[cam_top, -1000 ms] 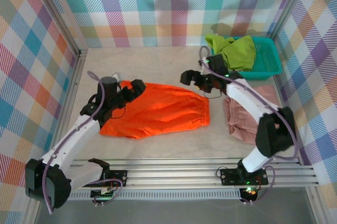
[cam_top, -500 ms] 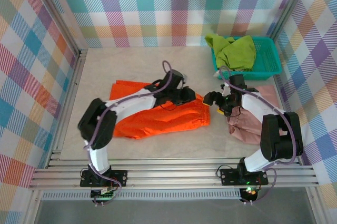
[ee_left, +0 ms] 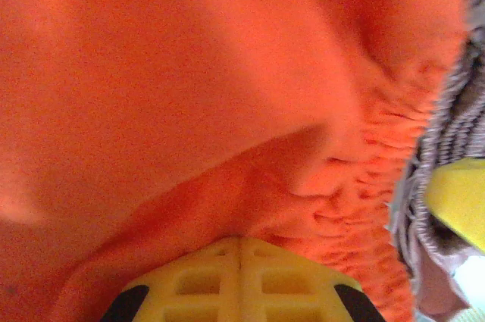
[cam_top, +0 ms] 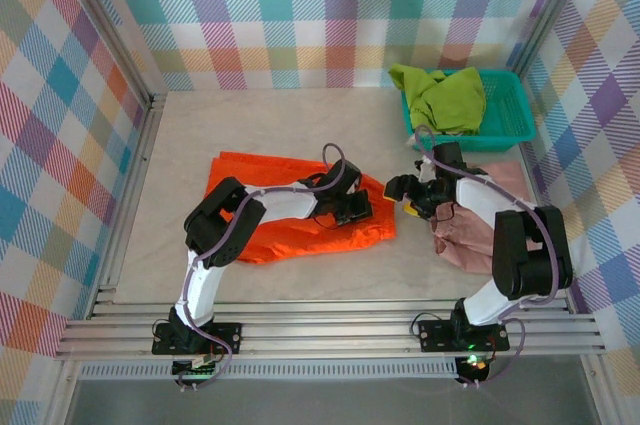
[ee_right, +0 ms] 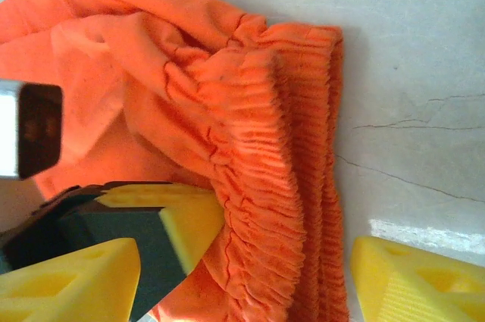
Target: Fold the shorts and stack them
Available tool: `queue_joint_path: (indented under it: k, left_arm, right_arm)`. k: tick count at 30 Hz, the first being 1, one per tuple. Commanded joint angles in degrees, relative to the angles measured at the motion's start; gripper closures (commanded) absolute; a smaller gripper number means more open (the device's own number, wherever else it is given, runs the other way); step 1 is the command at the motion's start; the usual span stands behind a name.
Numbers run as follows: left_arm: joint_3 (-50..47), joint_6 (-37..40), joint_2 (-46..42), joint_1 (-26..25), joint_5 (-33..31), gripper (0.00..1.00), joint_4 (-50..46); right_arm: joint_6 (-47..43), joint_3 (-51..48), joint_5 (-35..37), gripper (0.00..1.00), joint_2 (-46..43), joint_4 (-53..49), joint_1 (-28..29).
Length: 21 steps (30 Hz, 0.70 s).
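Left gripper (cam_top: 354, 211) has clamped orange shorts (cam_top: 270, 235) at waistband (ee_right: 261, 186); right gripper (cam_top: 402, 194), wide, straddles it.

Soft matt cloth of orange shorts (ee_right: 151, 57)

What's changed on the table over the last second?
The left claw swept from the bright orange fabric shorts' left end rightward to their gathered waistband and shut on it. The right claw pulled back toward that waistband, narrowing but open astride it. The dusty pink shorts, lime green shorts and teal mesh basket stayed put.
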Motion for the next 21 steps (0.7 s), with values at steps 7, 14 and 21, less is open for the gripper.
queue_joint_path:
  k: [7, 14, 21]
  left_arm:
    - [-9.86, -1.58, -2.52, 1.07, -2.88, 1.00, 4.32]
    - [-10.62, -1.77, -1.79, 1.11, -2.50, 1.00, 5.04]
    - [-10.54, -1.59, -1.87, 1.15, -2.70, 1.00, 5.05]
  right_arm:
    - [2.48, -1.96, -6.85, 0.32, 5.20, 4.43, -0.33]
    - [4.68, -2.60, -8.63, 0.35, 7.02, 7.01, -0.02]
    - [6.80, -2.95, -9.21, 0.40, 8.60, 9.63, 1.82]
